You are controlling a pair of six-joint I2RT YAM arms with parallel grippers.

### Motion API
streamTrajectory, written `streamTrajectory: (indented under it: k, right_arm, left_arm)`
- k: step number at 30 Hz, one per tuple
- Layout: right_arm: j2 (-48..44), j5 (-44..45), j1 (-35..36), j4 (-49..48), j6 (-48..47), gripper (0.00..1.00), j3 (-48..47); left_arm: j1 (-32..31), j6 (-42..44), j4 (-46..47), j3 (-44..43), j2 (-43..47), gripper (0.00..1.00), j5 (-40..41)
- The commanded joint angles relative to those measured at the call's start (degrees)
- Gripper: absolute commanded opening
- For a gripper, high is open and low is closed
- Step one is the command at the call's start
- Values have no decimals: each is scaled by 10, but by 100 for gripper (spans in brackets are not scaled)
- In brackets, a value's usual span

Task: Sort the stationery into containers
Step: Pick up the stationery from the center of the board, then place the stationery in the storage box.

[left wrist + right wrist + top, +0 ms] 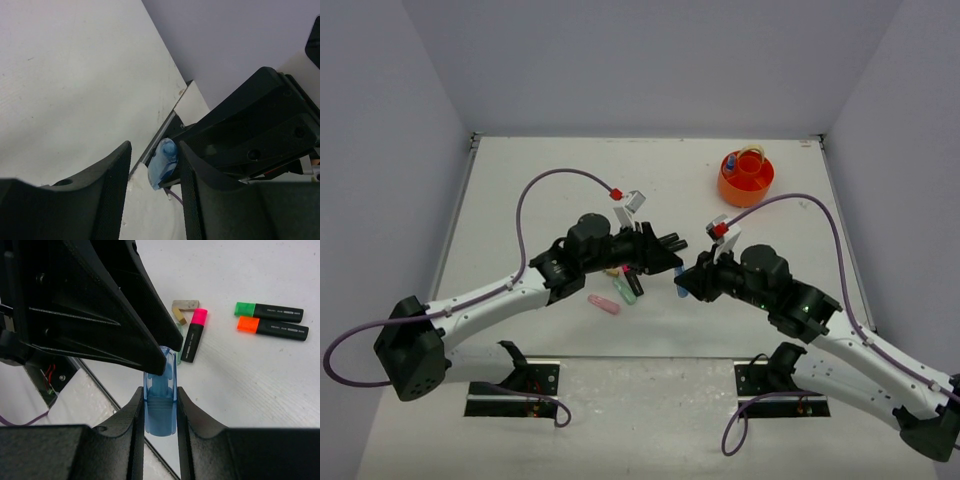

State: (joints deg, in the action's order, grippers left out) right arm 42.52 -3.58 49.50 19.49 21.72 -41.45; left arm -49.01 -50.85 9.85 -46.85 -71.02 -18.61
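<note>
The small blue plastic eraser point(160, 412) is pinched by the right gripper point(160, 390); its free end pokes between the half-open jaws of the left gripper point(155, 150).

Eraser point(160, 412) in right hand point(160, 391), tub point(735, 192) far behind

Robotics laboratory work cell, seen from above the rig. A flat white bench point(520, 180) is closed in on three sides by bare, pale lilac wall panels point(650, 60). Two white-and-black jointed robot arms, left point(480, 297) and right point(845, 340), are bolted to black metal base plates point(515, 385) at the near edge. Looped purple cables point(535, 185) run along each arm.
</note>
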Motion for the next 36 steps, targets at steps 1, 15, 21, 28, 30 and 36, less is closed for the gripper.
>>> streamTrajectory:
  k: [1,15,21,28,30,36]
  right_arm:
    - [12,33,3,-18,18,0,-18]
    - [-16,169,3,57,71,96,-42]
    - [-59,434,3,338,232,99,-139]
    - [-160,498,3,433,247,99,-202]
    - [-174,494,3,436,241,99,-210]
    - [-191,452,2,446,235,99,-210]
  left_arm:
    - [-12,-1,31,-32,-15,39,-15]
    - [-15,158,-28,-155,-108,0,20]
    - [-4,325,-8,-281,-228,0,28]
    - [38,424,-37,-584,-492,0,-73]
    - [41,432,-39,-664,-541,0,-79]
    - [51,450,24,-772,-637,0,-29]
